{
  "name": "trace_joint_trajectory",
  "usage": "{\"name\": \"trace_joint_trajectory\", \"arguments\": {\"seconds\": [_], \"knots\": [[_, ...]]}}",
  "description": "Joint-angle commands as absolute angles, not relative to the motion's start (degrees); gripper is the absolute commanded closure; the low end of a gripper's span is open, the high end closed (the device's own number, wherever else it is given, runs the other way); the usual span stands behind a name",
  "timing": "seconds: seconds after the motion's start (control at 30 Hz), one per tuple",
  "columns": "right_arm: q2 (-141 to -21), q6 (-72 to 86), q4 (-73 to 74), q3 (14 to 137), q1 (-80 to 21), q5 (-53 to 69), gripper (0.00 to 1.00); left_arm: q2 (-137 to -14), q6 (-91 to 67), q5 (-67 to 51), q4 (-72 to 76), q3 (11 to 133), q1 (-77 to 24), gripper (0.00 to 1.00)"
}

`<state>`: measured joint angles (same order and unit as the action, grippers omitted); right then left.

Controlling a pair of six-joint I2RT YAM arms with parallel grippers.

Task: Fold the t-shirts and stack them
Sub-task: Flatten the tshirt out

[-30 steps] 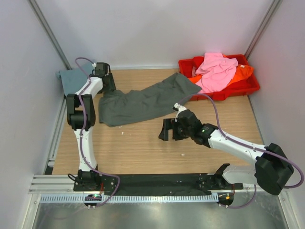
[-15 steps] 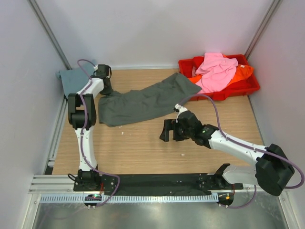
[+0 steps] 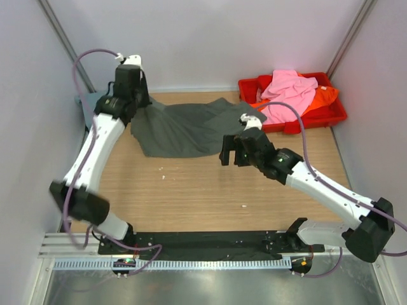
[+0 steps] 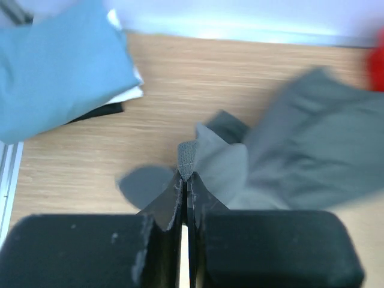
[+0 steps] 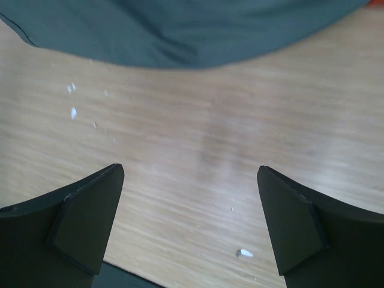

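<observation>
Left wrist view shows the left hand (image 4: 185, 173) clamped together on a corner of the dark grey t-shirt (image 4: 312, 138), which it holds above the table (image 4: 240, 66). The rest of the shirt lies spread at the far side. Beside its near edge, the right hand (image 5: 189, 180) hangs with fingers wide apart.

1. The left arm (image 3: 95, 143) and the right arm (image 3: 324, 190) have glossy white link shells joined by chunky black joint housings.
2. A lilac cable (image 3: 79, 61) runs from the left wrist, and a second lilac cable (image 3: 299, 117) from the right.
3. The left end effector (image 4: 185, 174) is matte black, with thin tapered fingers on a broad rounded block.
4. The right end effector (image 5: 189, 180) has black wedge-shaped fingers with bevelled inner faces.
5. Both bases share a black plate (image 3: 210, 241) at the bench's near edge.
</observation>
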<state>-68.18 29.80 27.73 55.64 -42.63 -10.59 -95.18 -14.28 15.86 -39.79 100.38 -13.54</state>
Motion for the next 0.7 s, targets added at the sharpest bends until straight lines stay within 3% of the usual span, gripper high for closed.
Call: {"name": "trace_joint_trajectory", "arguments": {"seconds": [0.0, 0.17, 0.33, 0.53, 0.67], "knots": [[-65.2, 28.3, 33.3, 64.1, -42.3, -23.5, 0.0, -79.0, -14.1, 16.4, -45.4, 91.2, -19.1, 1.0], [-62.5, 29.4, 34.1, 68.2, -42.2, -28.3, 0.0, -56.4, -24.4, 12.2, -50.8, 74.1, -23.6, 1.0], [-66.8, 29.8, 34.0, 69.9, -42.1, -27.0, 0.0, -43.4, -31.6, 1.7, -55.6, 63.4, -23.6, 0.97], [-83.2, 27.9, 35.7, 81.4, -42.1, -20.7, 0.0, -38.6, -36.4, -6.2, -66.1, 57.6, -23.6, 0.91], [-97.1, 24.8, 37.6, 93.3, -42.0, -16.4, 0.0, -34.5, -36.3, -1.7, -70.1, 54.8, -23.6, 0.88]]}}
